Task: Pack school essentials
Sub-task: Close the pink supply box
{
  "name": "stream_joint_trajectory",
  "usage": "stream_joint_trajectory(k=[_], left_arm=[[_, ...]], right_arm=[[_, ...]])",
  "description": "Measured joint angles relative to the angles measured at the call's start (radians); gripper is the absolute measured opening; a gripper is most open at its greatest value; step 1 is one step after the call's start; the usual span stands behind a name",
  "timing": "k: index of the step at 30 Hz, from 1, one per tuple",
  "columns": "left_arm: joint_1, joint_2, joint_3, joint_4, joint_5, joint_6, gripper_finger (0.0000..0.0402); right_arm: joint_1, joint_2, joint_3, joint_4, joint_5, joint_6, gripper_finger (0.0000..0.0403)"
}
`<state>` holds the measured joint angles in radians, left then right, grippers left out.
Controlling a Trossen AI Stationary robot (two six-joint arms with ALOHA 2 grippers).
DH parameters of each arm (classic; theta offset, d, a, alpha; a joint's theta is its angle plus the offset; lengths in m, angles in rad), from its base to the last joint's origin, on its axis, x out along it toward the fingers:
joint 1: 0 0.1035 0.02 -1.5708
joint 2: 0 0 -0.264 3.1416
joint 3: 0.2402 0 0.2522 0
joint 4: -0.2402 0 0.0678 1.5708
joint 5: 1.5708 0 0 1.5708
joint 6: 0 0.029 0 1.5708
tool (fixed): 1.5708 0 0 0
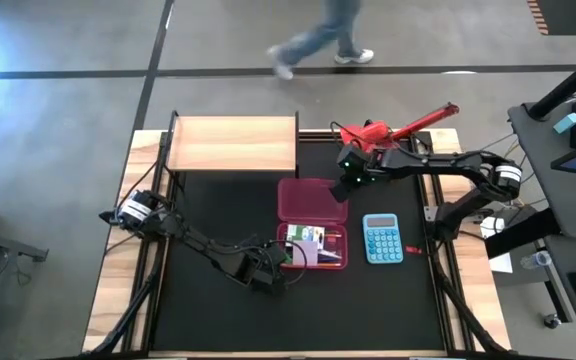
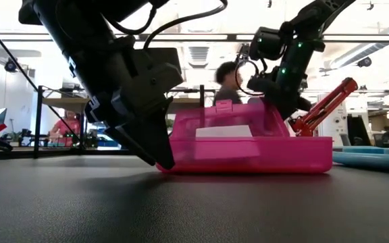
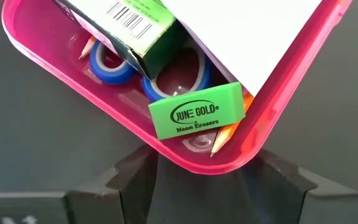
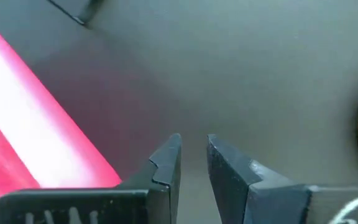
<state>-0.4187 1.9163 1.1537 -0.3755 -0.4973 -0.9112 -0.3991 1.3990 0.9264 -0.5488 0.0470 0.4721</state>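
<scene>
Eraser (image 3: 196, 117) just beyond left claw (image 3: 194, 180).

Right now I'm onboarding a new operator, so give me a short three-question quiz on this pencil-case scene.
1. True or false: the open pink plastic pencil case has its lid raised.
2. Which item lies right of the case in the high view: A) light-blue calculator B) wooden board C) red desk lamp?
3. What brand shows on the green rectangular eraser?

Key: 1 true; 2 A; 3 June Gold.
</scene>
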Motion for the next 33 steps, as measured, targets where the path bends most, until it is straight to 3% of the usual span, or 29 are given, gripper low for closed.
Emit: stream_joint_trajectory(k=[13, 33], left_arm=[[0.002, 0.000, 0.005, 0.001, -0.007, 0.000, 0.0208], [0.035, -0.002, 0.027, 0.001, -0.006, 0.002, 0.0208]], right_arm=[[0.064, -0.146, 0.000, 0.002, -0.059, 0.090, 0.0068], [0.285, -0.155, 0.000, 0.009, -0.105, 0.199, 0.0068]])
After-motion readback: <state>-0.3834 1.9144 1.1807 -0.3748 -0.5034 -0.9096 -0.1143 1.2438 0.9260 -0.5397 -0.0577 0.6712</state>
